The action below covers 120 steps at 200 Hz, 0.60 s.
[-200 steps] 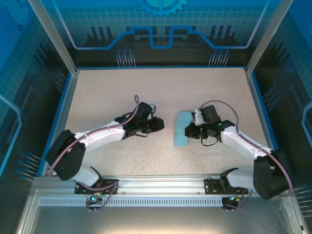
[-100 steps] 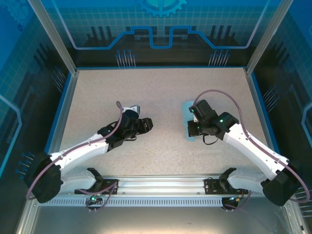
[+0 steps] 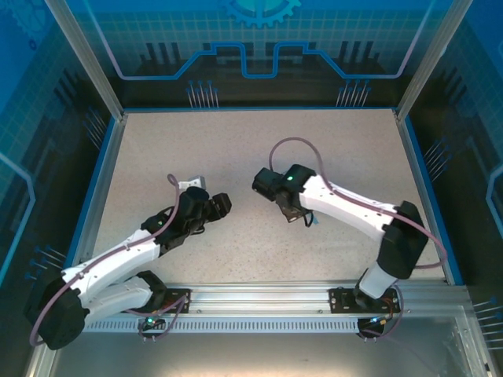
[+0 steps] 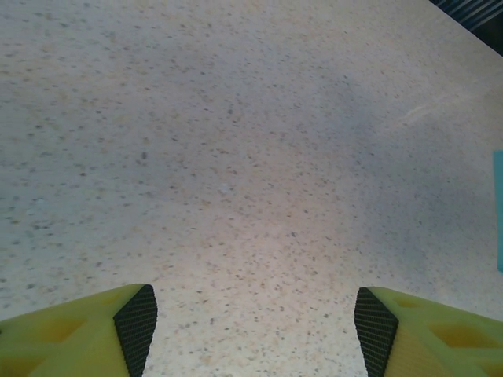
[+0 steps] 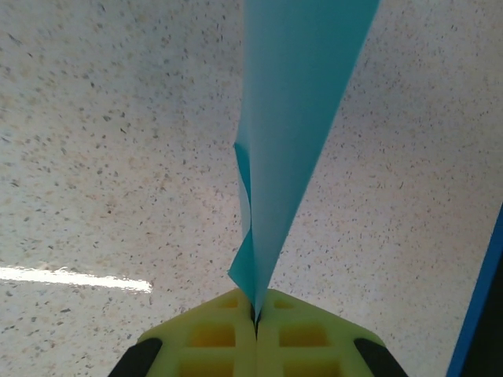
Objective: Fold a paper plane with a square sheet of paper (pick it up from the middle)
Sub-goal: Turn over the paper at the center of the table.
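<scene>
paper plane [image 5: 306, 94] lifted, pinched by right gripper [image 5: 255, 310]

bench [image 3: 251, 149]: beige speckled top, flat | rim: blue border [image 3: 255, 109] along far and side edges | near edge: metal rail [image 3: 259, 292]

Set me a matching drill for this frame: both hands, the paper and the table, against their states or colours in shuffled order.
Things:
1. left hand
2. right hand
3. blue paper
4. table

States:
A. speckled beige
B. shut tight
C. open, nothing between its fingers
D. pinched at one end

Pairs: 1-C, 2-B, 3-D, 4-A
</scene>
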### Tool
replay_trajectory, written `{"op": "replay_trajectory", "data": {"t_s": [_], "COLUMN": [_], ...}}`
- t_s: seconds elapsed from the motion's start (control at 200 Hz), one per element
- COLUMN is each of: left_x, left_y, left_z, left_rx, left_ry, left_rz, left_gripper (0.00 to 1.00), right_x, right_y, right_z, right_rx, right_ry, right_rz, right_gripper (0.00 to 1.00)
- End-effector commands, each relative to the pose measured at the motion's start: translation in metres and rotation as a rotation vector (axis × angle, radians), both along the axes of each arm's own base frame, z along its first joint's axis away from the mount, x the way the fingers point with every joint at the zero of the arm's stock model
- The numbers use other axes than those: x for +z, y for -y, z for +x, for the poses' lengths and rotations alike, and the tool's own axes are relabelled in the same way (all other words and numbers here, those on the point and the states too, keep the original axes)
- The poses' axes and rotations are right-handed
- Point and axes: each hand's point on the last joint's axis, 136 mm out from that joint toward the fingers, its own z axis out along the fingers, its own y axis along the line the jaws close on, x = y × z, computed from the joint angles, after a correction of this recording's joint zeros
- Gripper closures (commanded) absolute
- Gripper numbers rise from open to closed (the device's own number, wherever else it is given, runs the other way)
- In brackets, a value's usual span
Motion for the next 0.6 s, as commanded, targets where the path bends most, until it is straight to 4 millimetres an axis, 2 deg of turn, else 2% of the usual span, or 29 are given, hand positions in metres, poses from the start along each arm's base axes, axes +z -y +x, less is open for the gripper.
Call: {"op": "replay_trajectory", "data": {"t_s": [0.0, 0.15, 0.3, 0.41, 0.505, 0.595], "left_x": [-0.002, -0.003, -0.005, -0.003, -0.003, -0.002], "left_y": [-0.022, -0.036, -0.046, -0.052, -0.055, -0.053], "left_z": [-0.005, -0.016, -0.026, -0.033, -0.038, -0.041], "left_rx": [0.073, 0.107, 0.120, 0.126, 0.124, 0.097], "left_ry": [0.013, 0.024, 0.008, 0.005, 0.006, 0.002], "left_rz": [0.029, 0.022, 0.037, 0.045, 0.041, 0.038], "left_gripper": [0.27, 0.22, 0.21, 0.20, 0.18, 0.18], "right_x": [-0.004, -0.038, -0.073, -0.093, -0.098, -0.078], "right_y": [-0.002, -0.023, -0.055, -0.082, -0.112, -0.133], "right_z": [-0.001, -0.002, -0.005, -0.008, -0.012, -0.014], "right_rx": [-0.046, -0.085, -0.082, -0.066, -0.025, 0.023], "right_ry": [-0.004, -0.067, -0.153, -0.212, -0.257, -0.227], "right_rz": [-0.032, -0.014, 0.004, 0.024, 0.118, 0.232], "right_gripper": [0.95, 0.94, 0.94, 0.89, 0.79, 0.67]}}
